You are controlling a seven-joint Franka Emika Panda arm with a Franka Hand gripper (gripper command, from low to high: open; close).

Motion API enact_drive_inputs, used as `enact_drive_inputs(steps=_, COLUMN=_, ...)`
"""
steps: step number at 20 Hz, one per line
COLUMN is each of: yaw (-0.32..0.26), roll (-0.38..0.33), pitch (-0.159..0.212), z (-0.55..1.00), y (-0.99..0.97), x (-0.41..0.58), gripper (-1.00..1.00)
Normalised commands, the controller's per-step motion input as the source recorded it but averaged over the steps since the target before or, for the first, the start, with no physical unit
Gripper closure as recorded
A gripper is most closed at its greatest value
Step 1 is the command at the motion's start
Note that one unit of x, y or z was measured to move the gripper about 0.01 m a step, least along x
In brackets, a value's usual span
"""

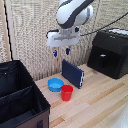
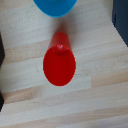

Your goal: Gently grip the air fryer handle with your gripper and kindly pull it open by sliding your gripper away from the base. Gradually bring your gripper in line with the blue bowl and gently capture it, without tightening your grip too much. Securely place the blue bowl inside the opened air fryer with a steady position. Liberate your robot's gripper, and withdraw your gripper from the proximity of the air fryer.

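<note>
- The gripper (image 1: 60,51) hangs in the air above the counter (image 1: 95,100), its two blue-tipped fingers (image 1: 54,52) pointing down with a clear gap between them and nothing held.
- Below it and well apart from it, the blue bowl (image 1: 55,84) sits on the counter, toward the exterior view's left of the bare wood.
- A red cup (image 1: 67,92) stands just beside the bowl on its nearer side; whether their rims touch cannot be told.
- In the wrist view the red cup (image 2: 59,62) fills the middle and only an edge of the blue bowl (image 2: 55,7) shows past it.
- A dark blue flat panel (image 1: 73,73) stands on its long edge just behind the bowl, close under the gripper and running on toward the exterior view's right.
- The air fryer (image 1: 109,52) sits at the counter's far edge on the exterior view's right, well apart from the bowl; its drawer looks shut, with the air fryer handle (image 1: 101,57) projecting from the front face.
- Open wood lies between the panel and the air fryer, and more in front of the fryer.
- A black fabric-sided bin (image 1: 20,97) closes off the exterior view's left, its wall near the bowl.
</note>
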Motion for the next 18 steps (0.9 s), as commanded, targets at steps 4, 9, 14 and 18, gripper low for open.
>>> enact_drive_inputs(steps=4, yaw=-0.272, roll=0.0, pitch=-0.035, z=0.04, y=0.08, x=0.0, gripper=-1.0)
enact_drive_inputs(steps=9, yaw=-0.375, roll=0.0, pitch=-0.007, z=0.06, y=0.0, x=0.0, gripper=-1.0)
enact_drive_inputs(steps=14, yaw=-0.375, roll=-0.005, pitch=0.0, z=0.07, y=0.0, x=0.005, gripper=-1.0)
enact_drive_inputs(steps=18, yaw=-0.365, roll=-0.096, pitch=0.0, z=0.09, y=0.0, x=0.011, gripper=-1.0)
